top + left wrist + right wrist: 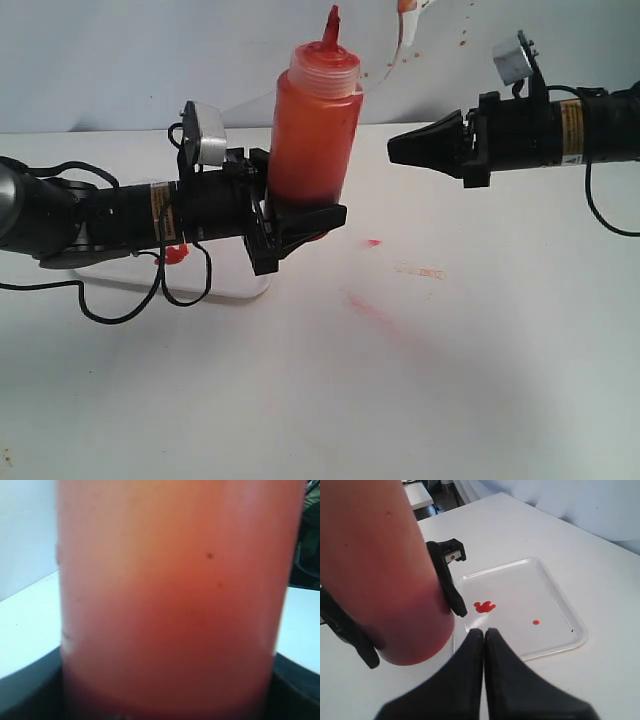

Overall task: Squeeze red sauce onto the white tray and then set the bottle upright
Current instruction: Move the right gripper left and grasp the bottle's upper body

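Note:
The bottle (315,125) is upright, orange-red and translucent, with its red nozzle pointing up. My left gripper (300,230) is shut on its lower end; its base hangs clear of the table. Its body fills the left wrist view as the bottle (170,595). Left of the bottle, mostly behind my left arm, lies the white tray (235,290). The right wrist view shows the white tray (560,612) with a red sauce blob (484,606) and a small drop (536,622). My right gripper (393,148) hangs shut and empty to the bottle's right, also seen as the right gripper (484,631).
Red spots and pinkish smears mark the table right of the bottle: a spot (373,243), a smear (368,308), a faint stain (420,270). Red splatter (408,40) marks the back wall. My left arm's black cable (120,315) loops over the table by the tray.

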You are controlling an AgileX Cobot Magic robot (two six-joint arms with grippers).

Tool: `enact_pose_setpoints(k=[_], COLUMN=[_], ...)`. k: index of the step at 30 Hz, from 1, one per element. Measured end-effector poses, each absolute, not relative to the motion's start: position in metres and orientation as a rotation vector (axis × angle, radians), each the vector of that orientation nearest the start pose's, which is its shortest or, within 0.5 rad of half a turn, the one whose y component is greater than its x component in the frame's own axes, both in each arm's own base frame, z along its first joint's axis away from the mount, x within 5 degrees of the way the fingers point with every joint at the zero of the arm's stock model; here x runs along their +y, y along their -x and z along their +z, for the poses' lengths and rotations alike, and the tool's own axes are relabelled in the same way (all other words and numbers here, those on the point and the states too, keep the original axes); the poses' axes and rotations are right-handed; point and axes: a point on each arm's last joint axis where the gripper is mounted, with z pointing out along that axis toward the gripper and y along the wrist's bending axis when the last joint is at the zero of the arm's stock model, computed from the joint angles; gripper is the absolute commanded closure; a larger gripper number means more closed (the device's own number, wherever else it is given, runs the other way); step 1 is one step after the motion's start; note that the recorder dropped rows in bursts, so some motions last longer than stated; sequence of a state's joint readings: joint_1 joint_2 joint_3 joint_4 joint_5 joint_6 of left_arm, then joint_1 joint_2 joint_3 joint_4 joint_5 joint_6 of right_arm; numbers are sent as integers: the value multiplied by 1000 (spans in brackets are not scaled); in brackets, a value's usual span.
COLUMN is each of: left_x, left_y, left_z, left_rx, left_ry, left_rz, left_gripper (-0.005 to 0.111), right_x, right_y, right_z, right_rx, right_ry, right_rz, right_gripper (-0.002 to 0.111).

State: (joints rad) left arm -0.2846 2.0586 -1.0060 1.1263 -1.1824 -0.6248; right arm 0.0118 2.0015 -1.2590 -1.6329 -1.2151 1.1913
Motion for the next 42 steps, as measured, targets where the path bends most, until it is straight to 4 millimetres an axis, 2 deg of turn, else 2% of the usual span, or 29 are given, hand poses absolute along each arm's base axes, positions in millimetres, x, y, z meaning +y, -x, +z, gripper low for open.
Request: enact_pose_setpoints(k=[1, 4, 5, 6, 11, 15, 25, 38, 42], left_x=[-179, -179, -179, -179, -178, -178, -177, -177, -178], left_y=[-340, -340, -340, -341, -342, -342, -346, -345, -344], left_z=[153, 153, 153, 153, 154, 154, 156, 156, 155], left_rx=[1456, 1456, 1456, 1456, 1459, 1473, 1592, 1618, 1632], left_ry=[-991, -989, -989, -984, -967, -940, -737, -719, -727], left_rz=[-1019, -1018, -1018, -1018, -1018, -1032, -1176, -1211, -1228], left_gripper=[107, 107, 107, 107, 107, 107, 107, 107, 107], right_x=[90, 90, 91, 93, 116, 116, 116, 116, 123], right_y=[-386, -386, -386, -386, -381, -381, -381, -382, -380], right_z=[205, 205, 205, 206, 207, 207, 207, 209, 209], right_rx=[1682, 1677, 1674, 1668, 1641, 1641, 1633, 1655, 1643], right_ry=[1034, 1036, 1032, 1027, 1057, 1057, 1065, 1023, 1046], right_rz=[1066, 1062, 1065, 1072, 1114, 1114, 1106, 1136, 1143], right_gripper=[83, 22, 8, 3, 3, 3, 3, 3, 3])
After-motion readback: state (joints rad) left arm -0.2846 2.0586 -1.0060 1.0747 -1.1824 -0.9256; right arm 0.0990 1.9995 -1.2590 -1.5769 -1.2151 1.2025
